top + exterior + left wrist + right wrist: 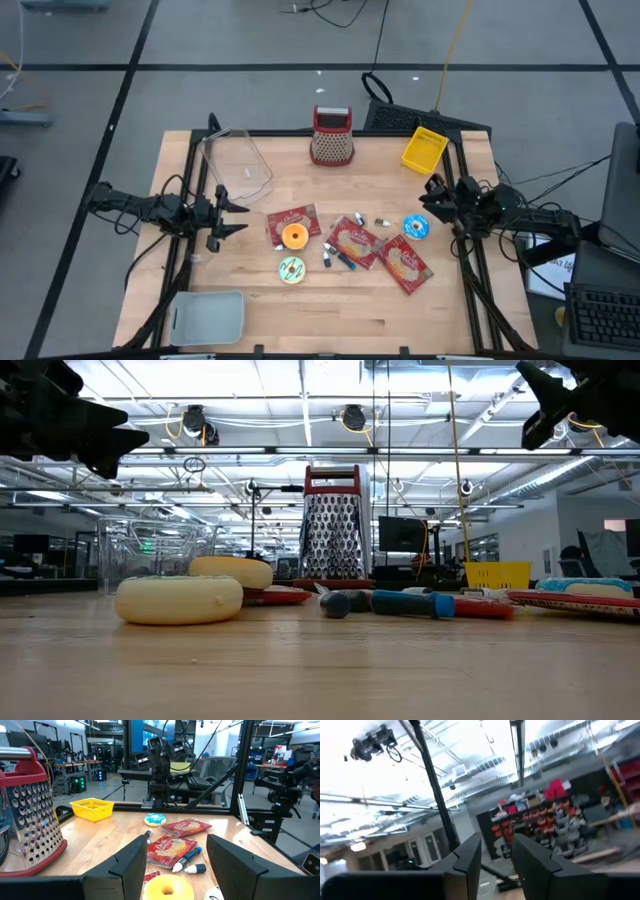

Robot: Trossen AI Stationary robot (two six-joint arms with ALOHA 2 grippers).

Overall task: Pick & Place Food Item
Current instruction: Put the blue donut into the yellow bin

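Food items lie mid-table. A yellow-orange donut (294,236) sits on a red packet (290,222), and a white-green donut (291,268) rests flat on the wood nearer the front. A blue-iced donut (416,227) lies at the right, beside two more red packets (355,240) (403,265). My left gripper (240,216) hovers at the table's left side, pointing level at the items, open and empty (177,855). My right gripper (430,197) hangs at the right side, tipped upward at the ceiling, its fingers apart with nothing between them (496,855).
A red-framed grater (332,135) and a yellow basket (424,148) stand at the far edge. A clear container (236,165) sits at the far left and a grey tray (208,315) at the near left. Markers (338,258) lie among the packets. Black frame posts (196,180) flank both sides.
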